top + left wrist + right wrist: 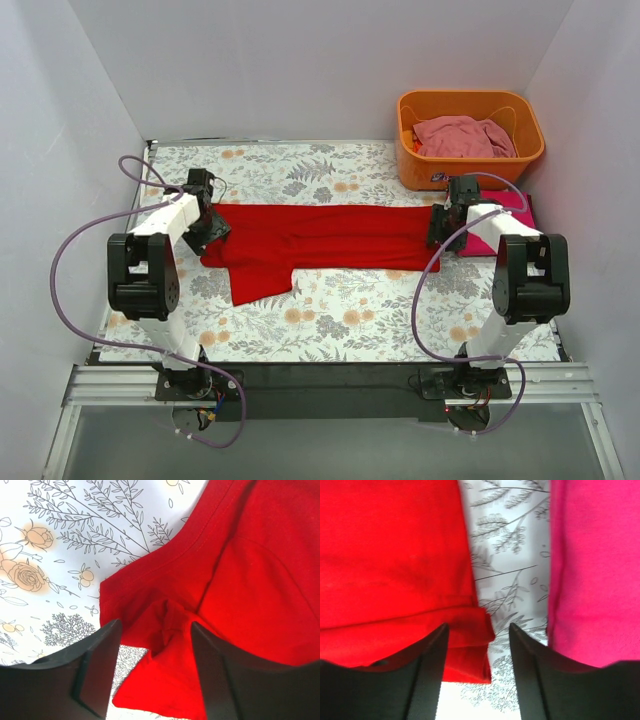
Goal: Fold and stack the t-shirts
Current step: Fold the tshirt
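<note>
While the red t-shirt [330, 240] lies stretched sideways across the table [350, 330] in the top view, you have the left gripper [208, 225] at 1 end of it and the right gripper [445, 228] at the other. 1 flap of the shirt juts toward the near edge. The magenta t-shirt [518, 207] lies folded just beyond the right arm. The pale pink t-shirt [460, 137] is heaped in the orange basket [470, 178] at the far right, so I judge 2 of the 3 shirts are not yet folded.

Through the left wrist camera, your fingers [100, 670] stand apart on either side of a puckered ridge of red cloth, not pinching it. Close here and you may catch only the top layer, and the lift would then drag the shirt crooked.

Through the right wrist camera, the fingers [427, 675] are likewise spread and hold nothing. 1 finger sits over the red hem corner, bare table shows in the gap, and the magenta t-shirt's [595, 565] edge lies right beside the other finger. Closing from here could slip off the red corner, or snag the magenta edge and pull that fold open.
</note>
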`<state>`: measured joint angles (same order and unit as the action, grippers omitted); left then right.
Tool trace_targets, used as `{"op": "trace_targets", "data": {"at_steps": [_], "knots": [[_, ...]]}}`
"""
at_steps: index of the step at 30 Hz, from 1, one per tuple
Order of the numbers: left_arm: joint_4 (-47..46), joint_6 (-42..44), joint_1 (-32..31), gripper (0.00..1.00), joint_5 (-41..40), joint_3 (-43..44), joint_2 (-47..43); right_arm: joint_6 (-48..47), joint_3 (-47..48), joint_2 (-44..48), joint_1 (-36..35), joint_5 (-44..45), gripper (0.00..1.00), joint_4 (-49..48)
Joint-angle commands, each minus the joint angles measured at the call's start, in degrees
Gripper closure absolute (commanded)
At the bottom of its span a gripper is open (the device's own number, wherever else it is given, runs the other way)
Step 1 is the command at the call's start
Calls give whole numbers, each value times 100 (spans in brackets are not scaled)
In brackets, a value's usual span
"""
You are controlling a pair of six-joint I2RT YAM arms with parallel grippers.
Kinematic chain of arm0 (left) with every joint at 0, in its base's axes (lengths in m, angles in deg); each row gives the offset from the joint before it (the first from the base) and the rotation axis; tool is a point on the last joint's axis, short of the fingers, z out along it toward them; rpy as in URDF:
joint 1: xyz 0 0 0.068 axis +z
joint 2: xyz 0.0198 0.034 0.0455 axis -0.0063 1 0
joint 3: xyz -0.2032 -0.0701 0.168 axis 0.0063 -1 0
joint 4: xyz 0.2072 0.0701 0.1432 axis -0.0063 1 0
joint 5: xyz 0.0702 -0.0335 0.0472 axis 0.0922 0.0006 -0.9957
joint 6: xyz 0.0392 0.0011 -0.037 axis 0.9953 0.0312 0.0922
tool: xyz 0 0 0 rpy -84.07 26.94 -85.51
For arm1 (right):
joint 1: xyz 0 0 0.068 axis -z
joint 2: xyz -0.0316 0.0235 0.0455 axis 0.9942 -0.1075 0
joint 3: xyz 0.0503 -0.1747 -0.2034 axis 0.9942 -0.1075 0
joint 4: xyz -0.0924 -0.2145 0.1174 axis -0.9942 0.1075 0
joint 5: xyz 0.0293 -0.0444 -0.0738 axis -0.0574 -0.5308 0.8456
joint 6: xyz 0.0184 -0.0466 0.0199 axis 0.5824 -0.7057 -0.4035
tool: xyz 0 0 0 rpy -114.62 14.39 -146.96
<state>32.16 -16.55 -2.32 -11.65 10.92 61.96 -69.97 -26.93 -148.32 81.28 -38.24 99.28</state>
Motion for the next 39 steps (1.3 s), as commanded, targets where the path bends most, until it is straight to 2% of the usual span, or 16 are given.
{"op": "trace_targets", "data": {"at_steps": [1, 4, 9, 12, 14, 16, 20, 26, 32, 36, 39], "knots": [[2, 42, 20, 41, -160, 160, -679, -23, 97, 554, -158, 66, 37, -10], [116, 16, -6, 36, -195, 2, -1145, -58, 80, 906, -272, 128, 34, 104], [222, -72, -190, 34, -72, -753, -2015, -128, -271, 1618, -510, 146, 31, 175], [309, -133, -620, 34, 138, -1174, -2438, -111, -569, 1995, -728, 93, 31, 166], [397, -264, -1174, 37, 148, -1307, -2535, -67, -711, 2146, -843, 23, 31, 166], [459, -440, -1621, 43, 165, -1465, -2527, -14, -912, 2322, -1028, -100, 31, 166], [345, -590, -2010, 49, 113, -1659, -2325, 56, -1194, 2454, -1318, -145, 31, 122], [108, -731, -2414, 49, 113, -1888, -1684, 83, -1511, 2507, -1538, -224, 30, -132], [-94, -880, -2617, 51, 69, -2125, -1279, 65, -1652, 2594, -1670, -338, 25, -299], [-121, -977, -2678, 60, 7, -2248, -1191, 39, -1713, 2577, -1679, -347, 25, -326], [-147, -1012, -2705, 71, -54, -2310, -1174, 39, -1757, 2568, -1679, -382, 25, -413]]}}
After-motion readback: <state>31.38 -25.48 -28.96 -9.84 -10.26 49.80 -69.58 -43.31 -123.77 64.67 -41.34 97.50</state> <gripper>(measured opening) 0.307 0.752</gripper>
